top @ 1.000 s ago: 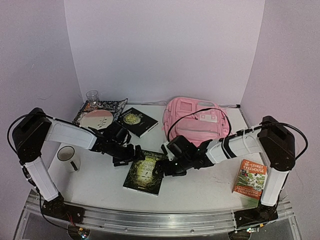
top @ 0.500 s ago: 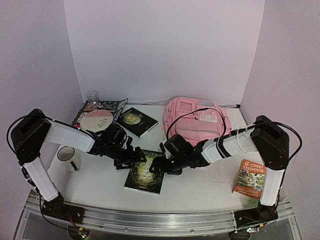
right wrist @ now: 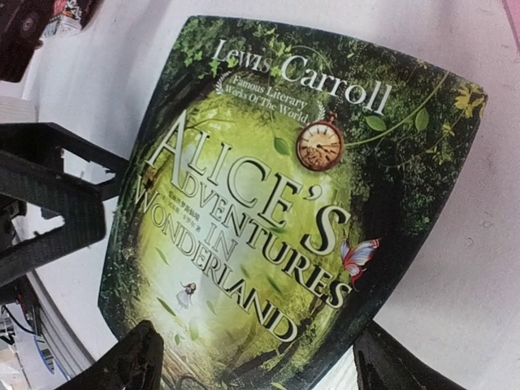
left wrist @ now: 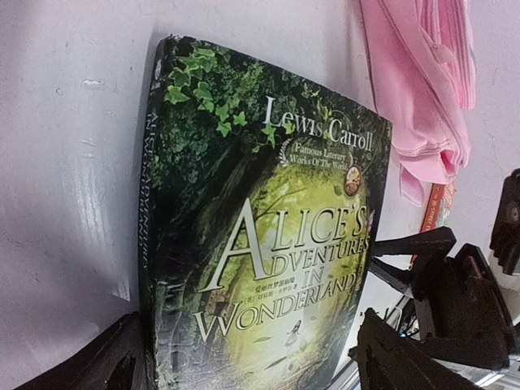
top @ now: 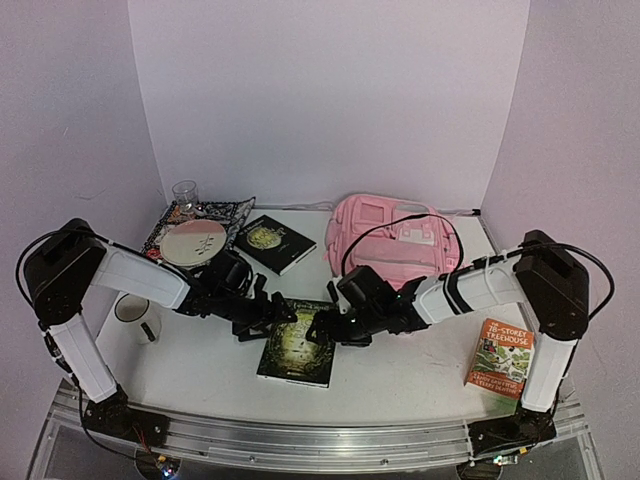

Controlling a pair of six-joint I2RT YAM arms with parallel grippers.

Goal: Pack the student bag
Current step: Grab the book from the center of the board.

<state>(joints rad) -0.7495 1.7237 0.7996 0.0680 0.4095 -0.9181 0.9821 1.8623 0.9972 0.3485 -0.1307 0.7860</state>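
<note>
Left gripper [left wrist: 256,357] first: on its wrist camera the two dark fingers [left wrist: 122,361] stand wide apart at the bottom corners, with the Alice's Adventures in Wonderland book [left wrist: 268,244] between them. The frame edge cuts off their bases, and I cannot tell whether either pad touches the cover or the spine.

It is much the same with the right gripper [right wrist: 264,361]. Its jaws are spread, one finger at each lower corner, the book's cover fills the space between, and the tips are in view. Black parts of the other arm crowd the left side of that view.

From the overhead camera the grippers are apart, at the left and right sides of the book, which lies flat on the white table [top: 400,375], and the book's far edge shows between them.

Behind them sits the student bag [top: 390,240], at the back of the table, right of centre and only a little apart from the book. A black cable from the right arm loops across it. I cannot make out whether any zip is undone.

A second dark book [top: 275,243] lies left of the bag.
</note>
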